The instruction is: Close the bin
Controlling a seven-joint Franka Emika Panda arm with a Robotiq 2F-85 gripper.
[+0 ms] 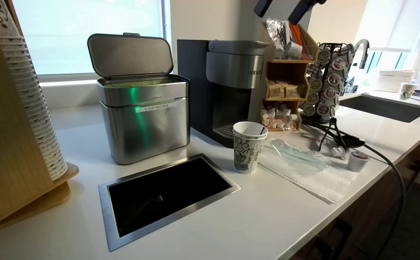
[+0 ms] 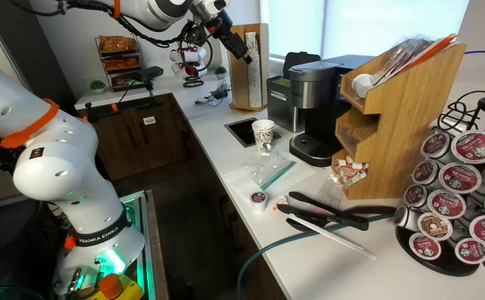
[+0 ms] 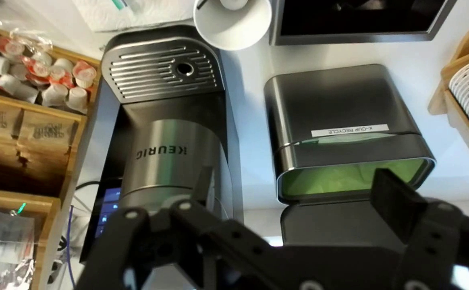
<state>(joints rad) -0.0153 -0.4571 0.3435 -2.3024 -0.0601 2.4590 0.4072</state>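
Wrist view: the gripper (image 3: 295, 183) is spread, empty (perhaps for pushing), with the lid (image 3: 335, 222) of the bin (image 3: 335, 102) standing hinged back.

The white surface (image 1: 249, 216) is smooth and faintly glossy. The boxy silver bin (image 1: 148, 124) is brushed metal, softly shining; its rounded grey lid (image 1: 132, 56) looks matt from where I stand. The dark grey coffee machine (image 1: 210, 88) pairs dull plastic with a satiny metal band (image 1: 233, 70). The tan shelf (image 2: 405, 137) looks like smooth, grained wood, the scroll-patterned cups (image 1: 246, 151) like paper, the black two-fingered gripper (image 3: 294, 176) dull.
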